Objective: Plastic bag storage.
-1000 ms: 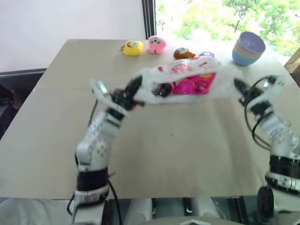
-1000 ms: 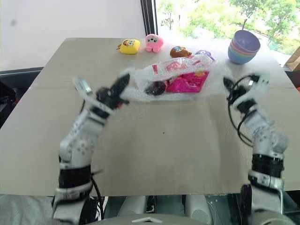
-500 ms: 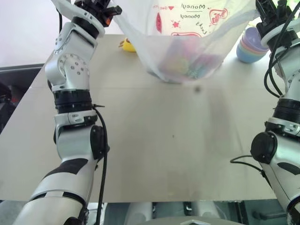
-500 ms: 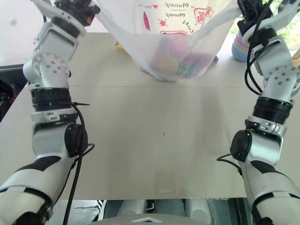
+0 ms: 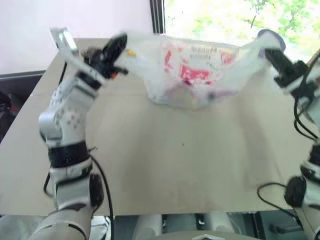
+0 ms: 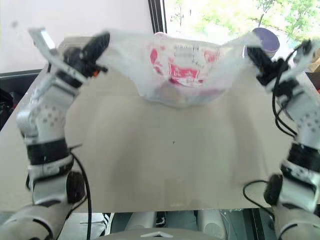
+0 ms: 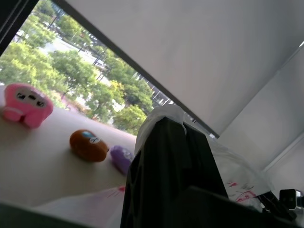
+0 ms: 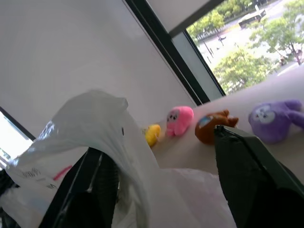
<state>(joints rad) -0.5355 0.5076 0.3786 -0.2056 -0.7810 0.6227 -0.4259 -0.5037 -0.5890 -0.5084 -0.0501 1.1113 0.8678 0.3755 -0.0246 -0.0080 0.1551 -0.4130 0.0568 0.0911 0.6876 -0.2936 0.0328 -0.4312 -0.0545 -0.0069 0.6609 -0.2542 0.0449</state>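
The plastic bag [image 5: 195,75] is translucent white with red print, and it hangs stretched between my two grippers over the far half of the table [image 5: 175,165]. Pinkish contents show dimly through its bottom, which sags low to the tabletop. My left gripper [image 5: 116,46] holds the bag's left end. In the left wrist view the left gripper [image 7: 164,123] is shut, with white film pinched at its tips. My right gripper [image 5: 274,56] is at the bag's right end. In the right wrist view the right gripper [image 8: 156,142] stands open, and the bag's handle [image 8: 102,118] drapes over one finger [image 8: 97,185].
Small plush toys sit along the table's far edge by the window: a pink one [image 8: 179,118], a yellow one [image 8: 152,134], a brown one [image 8: 213,124] and a purple one [image 8: 275,118]. A stack of pastel bowls [image 6: 264,42] stands at the far right corner behind the right gripper.
The bag was lifted off the table and raised high. Now both arms have come down and spread apart, and the bag hangs low. The right gripper's fingers have parted.
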